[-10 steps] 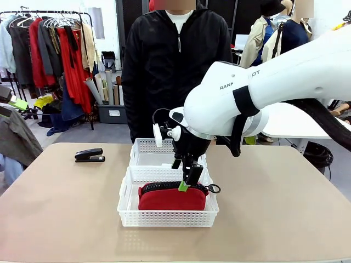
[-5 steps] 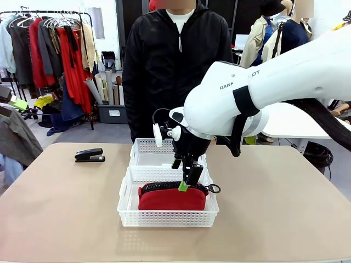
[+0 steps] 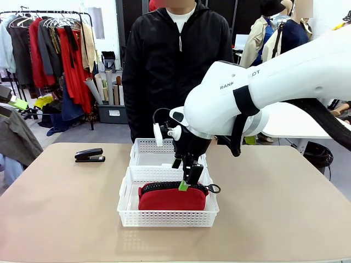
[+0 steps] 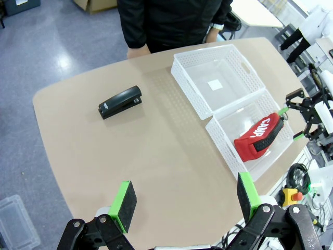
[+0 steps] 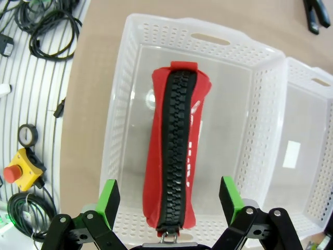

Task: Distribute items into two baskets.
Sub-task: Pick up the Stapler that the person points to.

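Resting zipper-up in the near basket (image 3: 164,218), the red pouch (image 3: 173,198) looks delivered. We hold our right pincer (image 5: 169,194) spread wide just above it, pads clear of the fabric. The stapler (image 3: 89,155) lies on the table (image 3: 274,208), well apart to the left. Our left pincer (image 4: 185,195), also open, hangs high above. Next, we judge, the stapler needs fetching into the far basket (image 3: 143,148).

We log a clothes rack (image 3: 55,49) of red and beige garments far left, a blue-grey glossy floor (image 4: 31,47), and a white table (image 3: 296,125) right.
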You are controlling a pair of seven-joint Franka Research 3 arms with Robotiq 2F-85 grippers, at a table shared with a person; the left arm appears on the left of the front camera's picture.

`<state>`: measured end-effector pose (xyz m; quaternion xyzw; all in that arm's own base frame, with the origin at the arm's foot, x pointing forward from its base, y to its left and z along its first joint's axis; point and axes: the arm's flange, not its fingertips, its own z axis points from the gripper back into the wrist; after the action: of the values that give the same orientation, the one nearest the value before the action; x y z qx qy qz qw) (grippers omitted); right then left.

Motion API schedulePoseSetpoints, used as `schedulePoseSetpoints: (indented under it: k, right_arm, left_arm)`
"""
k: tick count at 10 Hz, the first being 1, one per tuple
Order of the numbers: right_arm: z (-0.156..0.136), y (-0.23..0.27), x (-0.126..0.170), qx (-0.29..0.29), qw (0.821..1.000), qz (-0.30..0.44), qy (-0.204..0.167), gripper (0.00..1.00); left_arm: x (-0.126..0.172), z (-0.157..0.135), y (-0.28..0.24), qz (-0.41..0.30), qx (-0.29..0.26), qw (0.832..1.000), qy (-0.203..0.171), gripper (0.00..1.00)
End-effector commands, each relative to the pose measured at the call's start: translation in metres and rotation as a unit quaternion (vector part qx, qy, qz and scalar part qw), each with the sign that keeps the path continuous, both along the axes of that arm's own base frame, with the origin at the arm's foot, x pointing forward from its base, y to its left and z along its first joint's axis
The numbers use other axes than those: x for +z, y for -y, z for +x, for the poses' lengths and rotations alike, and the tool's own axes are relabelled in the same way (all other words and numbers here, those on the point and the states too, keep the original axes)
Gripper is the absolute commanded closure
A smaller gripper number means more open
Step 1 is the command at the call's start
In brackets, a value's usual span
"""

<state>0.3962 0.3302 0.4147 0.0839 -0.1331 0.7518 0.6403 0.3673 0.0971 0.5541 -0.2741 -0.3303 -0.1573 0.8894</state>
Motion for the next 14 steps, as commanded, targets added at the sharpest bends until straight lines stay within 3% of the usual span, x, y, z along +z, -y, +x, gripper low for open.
schedulePoseSetpoints:
  k: [1, 4, 6, 8, 9, 11, 14]
  right_arm:
    - [0.011, 0.027, 0.027, -0.034, 0.999, 0.020, 0.000, 0.00]
    - [0.034, 0.090, 0.070, -0.078, 0.995, 0.059, -0.014, 0.00]
    - [0.036, 0.146, 0.103, -0.137, 0.988, 0.074, -0.018, 0.00]
    - [0.031, 0.198, 0.117, -0.195, 0.978, 0.066, -0.041, 0.00]
    - [0.027, 0.232, 0.119, -0.231, 0.968, 0.083, -0.055, 0.00]
    - [0.000, 0.277, 0.129, -0.292, 0.949, 0.110, -0.049, 0.00]
    - [-0.042, 0.347, 0.131, -0.399, 0.903, 0.148, -0.060, 0.00]
  left_arm:
    - [0.000, 0.000, 0.001, -0.002, -0.002, 1.000, 0.001, 0.00]
    - [0.000, 0.000, 0.001, -0.002, -0.002, 1.000, 0.001, 0.00]
    - [0.000, 0.000, 0.001, -0.002, -0.002, 1.000, 0.001, 0.00]
    - [0.000, 0.000, 0.001, -0.002, -0.002, 1.000, 0.001, 0.00]
    - [0.000, 0.000, 0.001, -0.002, -0.002, 1.000, 0.001, 0.00]
    - [0.000, 0.000, 0.001, -0.002, -0.002, 1.000, 0.001, 0.00]
    - [0.000, 0.000, 0.001, -0.002, -0.002, 1.000, 0.001, 0.00]
